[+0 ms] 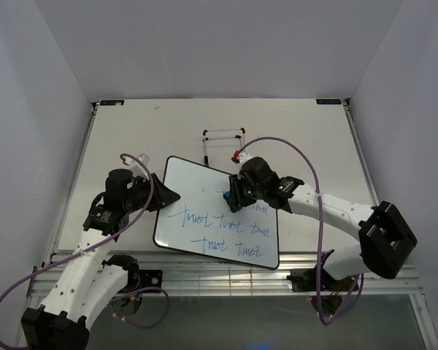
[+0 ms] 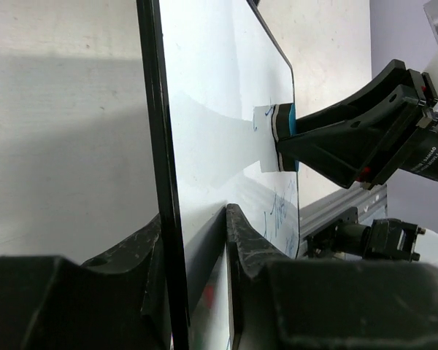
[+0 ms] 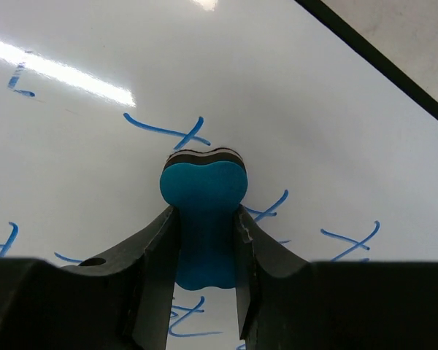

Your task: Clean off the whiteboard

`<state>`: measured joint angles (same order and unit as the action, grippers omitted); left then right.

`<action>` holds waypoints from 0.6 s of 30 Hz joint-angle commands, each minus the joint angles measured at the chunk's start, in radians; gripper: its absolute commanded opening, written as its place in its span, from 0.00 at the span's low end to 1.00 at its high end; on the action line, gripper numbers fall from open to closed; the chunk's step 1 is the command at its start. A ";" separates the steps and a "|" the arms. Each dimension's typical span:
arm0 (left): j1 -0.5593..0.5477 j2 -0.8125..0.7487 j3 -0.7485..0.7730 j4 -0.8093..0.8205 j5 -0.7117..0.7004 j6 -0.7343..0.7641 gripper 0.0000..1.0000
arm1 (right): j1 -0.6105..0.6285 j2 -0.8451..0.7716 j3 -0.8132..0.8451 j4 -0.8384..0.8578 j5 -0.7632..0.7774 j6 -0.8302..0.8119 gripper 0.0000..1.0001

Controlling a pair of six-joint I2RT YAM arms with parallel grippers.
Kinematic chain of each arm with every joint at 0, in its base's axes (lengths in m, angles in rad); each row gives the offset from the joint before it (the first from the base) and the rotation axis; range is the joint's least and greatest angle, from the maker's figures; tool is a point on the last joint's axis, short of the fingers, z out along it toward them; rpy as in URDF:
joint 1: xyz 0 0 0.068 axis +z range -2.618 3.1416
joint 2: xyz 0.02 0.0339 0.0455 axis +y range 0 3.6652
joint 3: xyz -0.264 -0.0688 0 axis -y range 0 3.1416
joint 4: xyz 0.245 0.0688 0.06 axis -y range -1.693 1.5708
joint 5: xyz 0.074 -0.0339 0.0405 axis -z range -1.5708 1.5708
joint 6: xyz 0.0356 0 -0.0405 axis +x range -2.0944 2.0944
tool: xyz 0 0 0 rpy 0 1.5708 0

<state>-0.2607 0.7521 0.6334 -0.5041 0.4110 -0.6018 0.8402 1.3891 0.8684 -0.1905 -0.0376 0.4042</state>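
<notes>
The whiteboard (image 1: pixel 204 219) is held up at a tilt over the front of the table, glossy white with a thin black rim and lines of blue scrawl. My left gripper (image 1: pixel 165 195) straddles its left edge. In the left wrist view the rim (image 2: pixel 160 146) stands between the fingers of the left gripper (image 2: pixel 193 215), which are slightly apart, with a strip of white face showing beside the right finger (image 2: pixel 241 240). My right gripper (image 3: pixel 204 219) is shut on the waist of a blue bone-shaped eraser (image 3: pixel 203 182). The eraser's felt end presses on the board's upper middle (image 1: pixel 227 195), among the strokes.
A thin, mostly silver wire easel stand (image 1: pixel 223 142) sits just behind the board. The white tabletop (image 1: pixel 131 131) is walled in on three sides. A metal rail (image 1: pixel 219 281) runs along the near edge, by the arm bases.
</notes>
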 commanded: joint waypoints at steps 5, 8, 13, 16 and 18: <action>-0.006 -0.010 0.019 0.093 -0.113 0.226 0.00 | 0.209 0.284 0.364 -0.035 -0.102 0.011 0.08; -0.009 -0.011 0.017 0.095 -0.112 0.227 0.00 | 0.229 0.341 0.466 0.022 -0.148 0.039 0.08; -0.017 -0.005 0.015 0.099 -0.100 0.231 0.00 | 0.208 0.384 0.460 -0.079 -0.056 0.022 0.08; -0.018 -0.011 0.015 0.098 -0.103 0.231 0.00 | 0.140 0.341 0.350 -0.105 -0.057 0.021 0.08; -0.018 -0.017 0.017 0.098 -0.104 0.231 0.00 | 0.050 0.282 0.198 -0.112 -0.051 0.030 0.08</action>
<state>-0.2493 0.7605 0.6315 -0.4850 0.3626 -0.5850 0.9867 1.6604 1.2579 -0.1177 -0.1146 0.4274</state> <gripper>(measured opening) 0.379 0.366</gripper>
